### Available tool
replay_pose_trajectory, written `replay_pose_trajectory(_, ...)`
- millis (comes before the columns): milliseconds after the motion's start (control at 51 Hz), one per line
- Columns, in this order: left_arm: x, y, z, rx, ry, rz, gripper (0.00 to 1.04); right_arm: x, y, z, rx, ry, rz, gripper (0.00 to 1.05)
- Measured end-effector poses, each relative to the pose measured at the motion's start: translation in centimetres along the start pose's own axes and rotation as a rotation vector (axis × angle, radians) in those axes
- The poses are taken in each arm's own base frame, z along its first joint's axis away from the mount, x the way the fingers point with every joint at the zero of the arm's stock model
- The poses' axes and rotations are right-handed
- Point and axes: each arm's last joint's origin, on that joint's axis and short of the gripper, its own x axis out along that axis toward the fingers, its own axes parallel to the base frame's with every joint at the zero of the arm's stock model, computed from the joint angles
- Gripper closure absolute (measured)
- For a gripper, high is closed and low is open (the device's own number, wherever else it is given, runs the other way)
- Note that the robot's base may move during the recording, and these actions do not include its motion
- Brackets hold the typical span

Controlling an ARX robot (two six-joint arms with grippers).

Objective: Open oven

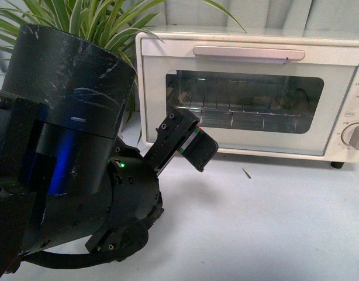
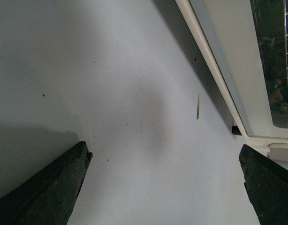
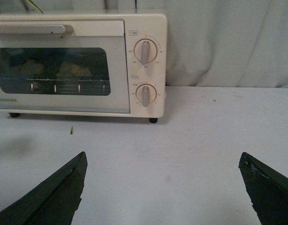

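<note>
Left tool, black with rough edges, hangs spread near the lower left of the boxy cream oven. The oven's glass door is closed under a long bar handle, and it stands on the smooth white table. Right tool is spread too, facing two round knobs.

Pretty bright, soft even light all round, with a cool bluish cast in the front view. The oven glass picks up reflections, so inside looks murky. Soft shadow on the table right under the oven's front edge. The left arm in front of the oven is dark, with scuffs catching light. In both wrist views the fingers are blurry black wedges; the right wrist view is slightly grainy.
</note>
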Motion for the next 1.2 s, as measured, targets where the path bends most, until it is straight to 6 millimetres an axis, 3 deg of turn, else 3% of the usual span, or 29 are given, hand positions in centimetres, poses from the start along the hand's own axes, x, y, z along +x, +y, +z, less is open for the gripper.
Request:
replay_pose_trajectory(137, 0.0, 0.0, 0.0, -0.007, -0.002, 0.001, 0.07, 0.6, 0.1, 0.4, 0.132, 0.065, 0.047, 0.09)
replay_pose_trajectory(255, 0.0, 0.0, 0.0, -0.010, -0.005, 0.004, 0.07, 2.2, 0.8, 3.2, 0.168, 0.031, 0.051, 0.09)
replay_pose_trajectory(353, 0.0, 0.0, 0.0, -0.010, -0.006, 0.005, 0.07, 4.9, 2.0, 6.5, 0.144, 0.021, 0.080, 0.09)
replay_pose_trajectory(490, 0.0, 0.0, 0.1, -0.015, -0.007, 0.005, 0.07, 9.1, 3.7, 9.2, 0.111, 0.067, 0.091, 0.09)
replay_pose_trajectory(765, 0.1, 0.1, 0.2, -0.018, -0.004, 0.004, 0.07, 15.8, 5.8, 11.0, 0.113, 0.188, 0.055, 0.09)
replay_pose_trajectory(1196, 0.0, 0.4, 0.7, -0.026, -0.006, 0.003, 0.07, 20.6, 8.1, 12.1, 0.159, 0.262, 0.010, 0.09)
